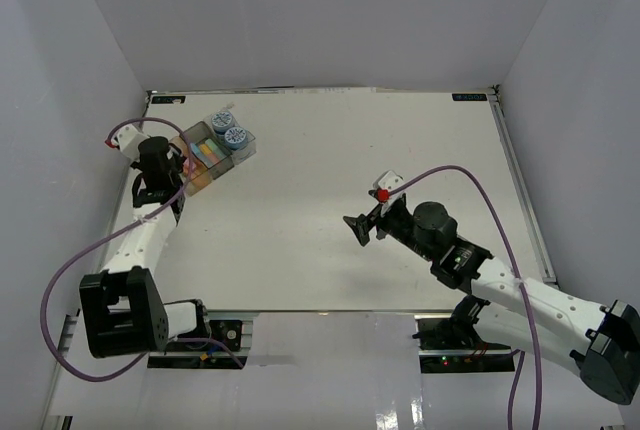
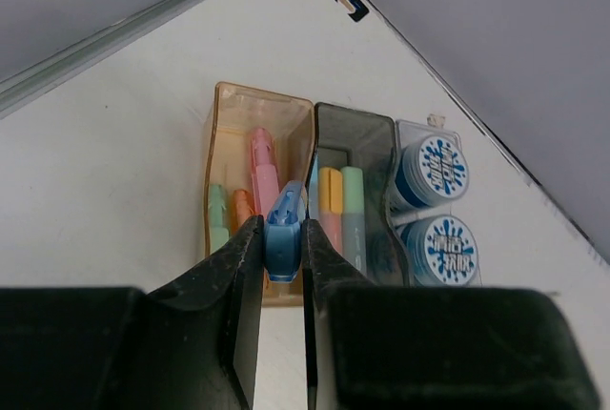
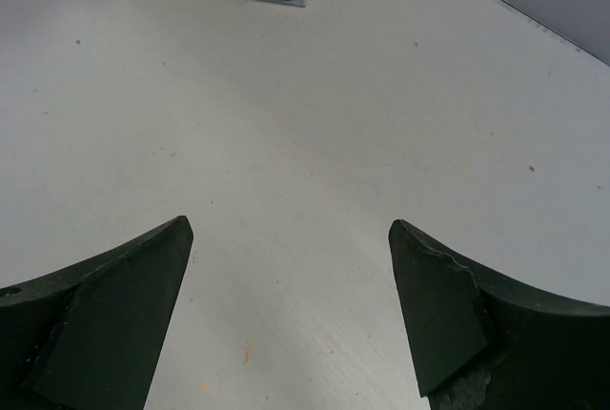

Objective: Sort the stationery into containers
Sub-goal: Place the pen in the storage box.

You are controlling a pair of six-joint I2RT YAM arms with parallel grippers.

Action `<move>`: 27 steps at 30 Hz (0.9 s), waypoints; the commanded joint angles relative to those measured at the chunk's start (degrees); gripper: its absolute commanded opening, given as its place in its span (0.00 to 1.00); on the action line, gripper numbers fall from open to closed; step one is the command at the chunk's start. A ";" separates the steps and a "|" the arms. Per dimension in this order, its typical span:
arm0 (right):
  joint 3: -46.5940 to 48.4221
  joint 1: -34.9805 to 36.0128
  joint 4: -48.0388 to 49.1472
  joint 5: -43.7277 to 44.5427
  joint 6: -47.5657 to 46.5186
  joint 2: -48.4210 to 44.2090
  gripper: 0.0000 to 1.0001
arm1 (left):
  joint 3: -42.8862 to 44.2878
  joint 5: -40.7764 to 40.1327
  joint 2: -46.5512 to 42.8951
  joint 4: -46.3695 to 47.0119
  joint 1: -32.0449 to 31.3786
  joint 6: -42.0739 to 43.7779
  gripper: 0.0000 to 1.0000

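Overhead, two robot arms sit at the near edge of a white table point(image 1: 330, 240), with three joined bins near its far left corner.

Left gripper point(image 2: 282, 238): clamped on one blue stick point(image 2: 284, 215), pinched near its middle. The stick's tip points toward the bins. It hangs just above their near edge, about where the orange bin point(image 2: 224, 133) meets the grey bin point(image 2: 367, 133). Holding it mid-length with the tip forward looks meant for dropping it in lengthwise beside the others. Which of the two bins it is aimed at, I cannot tell.

Right gripper point(image 3: 291, 229): jaws spread wide, nothing between them, only bare table below. It hovers well apart from the bins, likely waiting out of the way.

Counts, from the left wrist view:
- Bins: three in a row, namely orange, grey and clear.
- Orange bin: three sticks lying side by side, one green point(image 2: 218, 210), one orange point(image 2: 242, 208), one pink point(image 2: 263, 167).
- Grey bin: three sticks seen plainly, one blue, one yellow-and-pink, one green point(image 2: 354, 200). Hints of others show beneath the smoky wall, but too dimly to count.
- Clear bin point(image 2: 419, 128): two blue-and-white rolls point(image 2: 440, 167), patterned faces up, filling it.
- Held: one blue stick.

Sticks go in the two longer bins and rolls in their own, so the sorting appears to be by kind. No loose stationery shows on the table, so this stick may be the last.
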 commanded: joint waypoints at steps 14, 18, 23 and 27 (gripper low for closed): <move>-2.63 0.08 2.67 1.89 -0.34 -2.36 0.90 | 3.56 -1.12 19.47 17.33 2.61 -3.35 0.25; -2.28 0.08 2.67 2.33 -0.96 -2.01 0.90 | 3.30 -0.07 20.09 16.72 2.70 -4.23 0.44; -2.02 0.08 2.41 2.15 -0.96 -1.92 0.90 | 2.51 1.07 18.77 14.35 2.61 -4.93 0.64; -0.97 0.08 1.18 2.94 -0.35 -2.89 0.90 | 2.94 2.91 14.13 9.87 2.61 -5.72 0.77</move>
